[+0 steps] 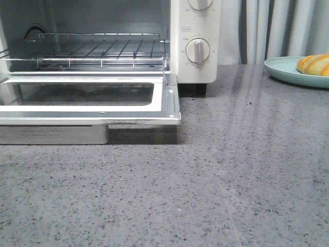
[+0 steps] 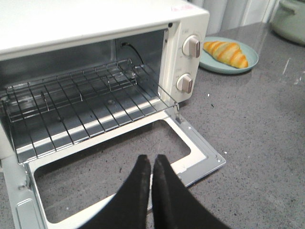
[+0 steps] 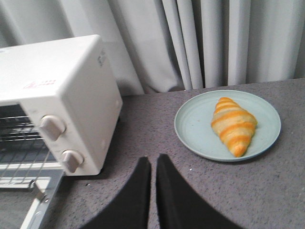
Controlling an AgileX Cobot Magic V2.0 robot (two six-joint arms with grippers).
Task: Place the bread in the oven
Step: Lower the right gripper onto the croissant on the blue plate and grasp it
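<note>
Bread (image 3: 233, 124) on plate (image 3: 193, 126), oven (image 2: 95, 28) door down, both pincers (image 2: 152, 164) (image 3: 153, 164) seemingly pressed together.

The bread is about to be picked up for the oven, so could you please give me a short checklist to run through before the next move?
1. Oven door open, lying flat: ok.
2. Wire rack bare, room for the bread: ok.
3. Bread lying free on the plate, nothing on top of it: ok.
4. Right gripper empty, but fingers together, so it must open before grasping: not ok.
5. Left gripper shut, hanging above the open door, possibly in the loading path: not ok.
6. Countertop between plate and oven free of obstacles: ok.
</note>
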